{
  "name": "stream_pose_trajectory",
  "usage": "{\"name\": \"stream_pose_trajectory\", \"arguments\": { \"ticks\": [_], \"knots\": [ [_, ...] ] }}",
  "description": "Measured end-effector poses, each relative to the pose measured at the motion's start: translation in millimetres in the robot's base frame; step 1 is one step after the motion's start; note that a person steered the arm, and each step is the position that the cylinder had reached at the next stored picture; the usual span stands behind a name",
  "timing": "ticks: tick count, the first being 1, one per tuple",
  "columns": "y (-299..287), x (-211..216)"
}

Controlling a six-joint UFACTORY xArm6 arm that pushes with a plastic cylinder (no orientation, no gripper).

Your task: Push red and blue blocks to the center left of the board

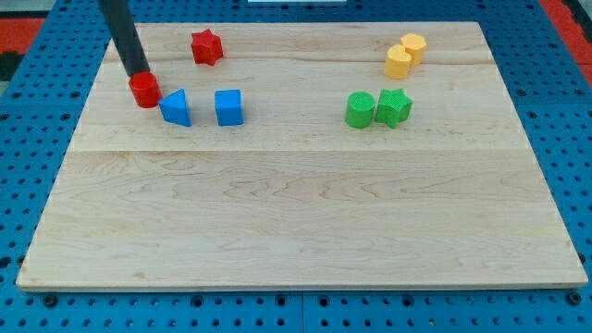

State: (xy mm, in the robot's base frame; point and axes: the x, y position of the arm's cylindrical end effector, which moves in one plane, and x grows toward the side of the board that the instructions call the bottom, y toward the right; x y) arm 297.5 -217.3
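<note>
My tip (139, 74) rests against the top edge of a red cylinder (144, 91) near the view's left side of the board. A blue wedge-shaped block (175, 107) sits just right of that cylinder, close to touching it. A blue cube-like block (228, 107) lies a little further right. A red star-shaped block (206, 46) stands alone near the view's top, right of my rod.
Two yellow blocks (404, 55) touch each other at the view's top right. Two green blocks (377, 108) sit side by side below them. The wooden board (296, 213) lies on a blue pegboard surface.
</note>
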Motion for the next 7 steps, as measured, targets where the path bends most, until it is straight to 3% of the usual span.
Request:
{"name": "stream_pose_trajectory", "arguments": {
  "ticks": [1, 2, 3, 4, 5, 6, 7],
  "knots": [
    [20, 27],
    [-6, 59],
    [34, 39],
    [120, 25],
    [156, 60],
    [138, 94],
    [138, 94]
  ]
}}
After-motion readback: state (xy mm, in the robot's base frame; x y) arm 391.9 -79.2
